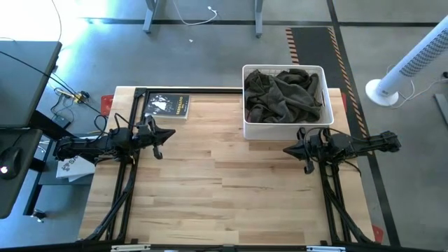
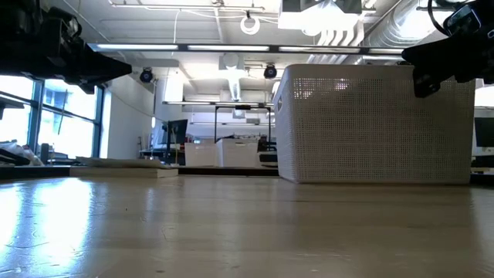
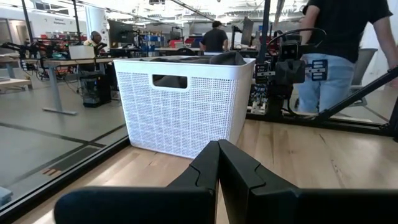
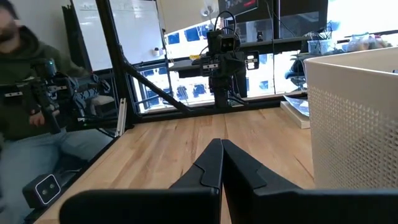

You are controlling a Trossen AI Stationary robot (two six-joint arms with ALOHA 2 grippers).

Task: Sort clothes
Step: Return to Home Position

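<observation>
The clothes (image 1: 285, 96) are a heap of dark grey-olive garments lying inside the white lattice basket (image 1: 246, 105) at the table's far right; a dark fold shows over the basket's rim in the left wrist view (image 3: 227, 59). My left gripper (image 1: 171, 134) hovers shut and empty above the table's left side, pointing right. My right gripper (image 1: 287, 149) hovers shut and empty just in front of the basket's near wall, pointing left. Both sets of fingers meet at their tips in the wrist views (image 3: 217, 144) (image 4: 221, 143).
A small dark booklet (image 1: 166, 106) lies flat at the table's far left. The basket (image 2: 374, 123) stands on the table at the far right. Bare wooden table top (image 1: 231, 189) spreads between and in front of the arms. People stand beyond the table (image 3: 339, 50) (image 4: 25, 93).
</observation>
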